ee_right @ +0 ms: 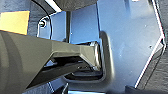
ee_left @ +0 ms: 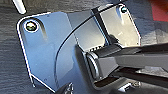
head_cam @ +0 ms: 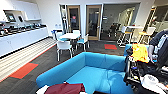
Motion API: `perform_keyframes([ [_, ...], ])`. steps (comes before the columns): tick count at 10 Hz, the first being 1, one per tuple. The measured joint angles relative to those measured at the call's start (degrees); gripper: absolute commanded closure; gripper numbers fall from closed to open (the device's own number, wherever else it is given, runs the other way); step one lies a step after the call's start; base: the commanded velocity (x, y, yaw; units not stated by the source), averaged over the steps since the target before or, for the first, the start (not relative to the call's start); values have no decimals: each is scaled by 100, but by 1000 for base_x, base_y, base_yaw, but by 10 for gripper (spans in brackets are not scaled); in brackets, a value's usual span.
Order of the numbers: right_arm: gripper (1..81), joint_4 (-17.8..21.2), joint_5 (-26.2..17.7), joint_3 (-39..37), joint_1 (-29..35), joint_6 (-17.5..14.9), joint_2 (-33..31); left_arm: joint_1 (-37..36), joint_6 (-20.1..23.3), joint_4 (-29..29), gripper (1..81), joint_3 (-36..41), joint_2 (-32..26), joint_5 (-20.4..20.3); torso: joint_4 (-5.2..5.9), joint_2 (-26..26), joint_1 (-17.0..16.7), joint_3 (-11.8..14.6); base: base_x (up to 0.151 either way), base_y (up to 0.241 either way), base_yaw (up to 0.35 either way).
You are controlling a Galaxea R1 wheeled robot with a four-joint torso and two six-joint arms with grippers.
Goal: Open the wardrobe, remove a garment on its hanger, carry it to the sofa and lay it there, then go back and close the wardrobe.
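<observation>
You had the blue sofa (head_cam: 100, 71) filling the lower middle of the head view, its curved back running from the lower left up toward the centre and across to the right. The maroon garment (head_cam: 65, 88) sat at the bottom edge, left of centre, with a white sleeve (head_cam: 42, 89) showing beside it at the lower left; it appeared to overlap the sofa's near edge, though you could not tell from this frame whether it rested on the seat or hung in front of it. The hanger could not be made out. Above the sofa, in the middle of the frame, stood a white table (head_cam: 69, 35) with white chairs (head_cam: 64, 47) around it, and a counter (head_cam: 20, 37) ran along the upper left. An orange floor patch (head_cam: 24, 70) lay at the left, a red one (head_cam: 110, 46) right of centre. At the right edge dark clothes and bags were piled beside a yellow cloth (head_cam: 140, 53). In both wrist views the robot's own plate and bar covered the frame over dark floor, so how far either set of fingers was open could not be told.
</observation>
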Motion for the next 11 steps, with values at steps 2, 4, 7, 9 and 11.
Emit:
perform_keyframes([
  [2,10,2,0,0,-13,15,6,-9,0,2,10,0,-13,-2,0,0,0,0,0,0,166],
  [4,10,0,-11,-4,-4,1,-5,-1,1,2,10,-1,-13,9,-2,-2,2,0,0,0,167],
  [7,10,0,-12,-20,2,9,0,0,0,2,10,20,-30,20,-2,-2,2,0,0,0,175],
  [9,10,2,-9,-26,0,9,6,0,0,9,10,20,-24,20,-2,-2,2,0,0,0,192],
  [11,10,0,-11,-30,0,10,13,-20,1,9,10,20,-26,22,-2,-2,2,0,0,0,243],
])
